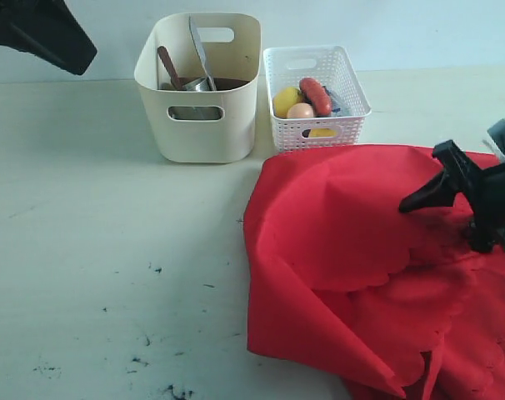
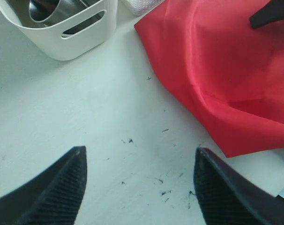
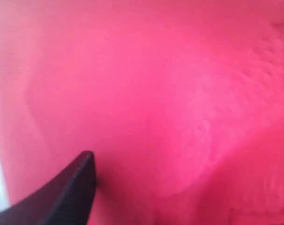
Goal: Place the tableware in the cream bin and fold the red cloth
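The cream bin [image 1: 204, 125] stands at the back and holds a steel knife [image 1: 199, 46], a dark wooden spoon [image 1: 168, 67], a steel cup [image 1: 199, 84] and a brown plate edge [image 1: 232, 83]. Bowl and chopsticks are hidden. The red cloth [image 1: 344, 242] lies rumpled at the right, partly doubled over, its scalloped edge near the front. My right gripper [image 1: 442, 227] hovers on the cloth, open; the right wrist view shows one finger [image 3: 71, 192] against red fabric [image 3: 179, 84], the other hidden. My left gripper [image 1: 77, 54] hangs high at the back left, open [image 2: 139, 152] over bare table, holding nothing.
A white lattice basket [image 1: 352, 83] beside the bin holds a lemon [image 1: 286, 101], an egg [image 1: 300, 111] and a red sausage [image 1: 316, 95]. The pale table [image 1: 111, 250] has dark specks near the front. The left wrist view shows the bin [image 2: 81, 37] and cloth corner [image 2: 226, 61].
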Action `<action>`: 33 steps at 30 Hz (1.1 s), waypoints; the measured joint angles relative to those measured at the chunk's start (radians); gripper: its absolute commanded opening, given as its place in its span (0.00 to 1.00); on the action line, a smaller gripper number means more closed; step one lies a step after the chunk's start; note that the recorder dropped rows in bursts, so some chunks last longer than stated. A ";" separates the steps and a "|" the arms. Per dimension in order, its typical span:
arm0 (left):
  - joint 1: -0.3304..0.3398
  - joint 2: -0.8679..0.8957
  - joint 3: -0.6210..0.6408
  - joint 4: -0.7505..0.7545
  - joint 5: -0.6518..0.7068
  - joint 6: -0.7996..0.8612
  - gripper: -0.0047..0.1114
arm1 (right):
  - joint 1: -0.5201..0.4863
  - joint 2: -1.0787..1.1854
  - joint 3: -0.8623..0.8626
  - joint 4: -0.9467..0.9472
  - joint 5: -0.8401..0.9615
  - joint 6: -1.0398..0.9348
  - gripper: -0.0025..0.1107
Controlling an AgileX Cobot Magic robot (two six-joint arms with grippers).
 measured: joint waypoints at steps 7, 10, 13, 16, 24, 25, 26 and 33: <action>0.000 0.000 0.000 0.002 0.000 0.000 0.59 | -0.001 -0.021 0.000 0.417 0.283 -0.290 0.02; 0.000 0.000 0.000 0.002 0.000 0.000 0.59 | -0.001 -0.074 0.000 0.468 0.361 -0.320 0.02; 0.000 0.000 0.000 0.002 0.000 0.000 0.59 | -0.001 -0.143 -0.011 0.475 0.383 -0.318 0.02; 0.000 0.000 0.000 0.002 0.000 0.000 0.59 | -0.001 -0.220 -0.047 0.477 0.384 -0.274 0.02; 0.000 0.000 0.000 0.002 0.000 0.000 0.59 | -0.001 -0.399 -0.226 0.475 0.400 -0.092 0.02; 0.000 0.000 0.000 0.002 0.000 0.000 0.59 | -0.001 -0.408 -0.247 0.475 0.400 -0.071 0.02; 0.000 0.000 0.000 0.002 0.000 0.000 0.59 | -0.001 -0.418 -0.274 0.475 0.402 -0.043 0.02; 0.000 0.000 0.000 0.002 0.000 0.000 0.59 | -0.001 -0.453 -0.418 0.464 0.406 0.071 0.02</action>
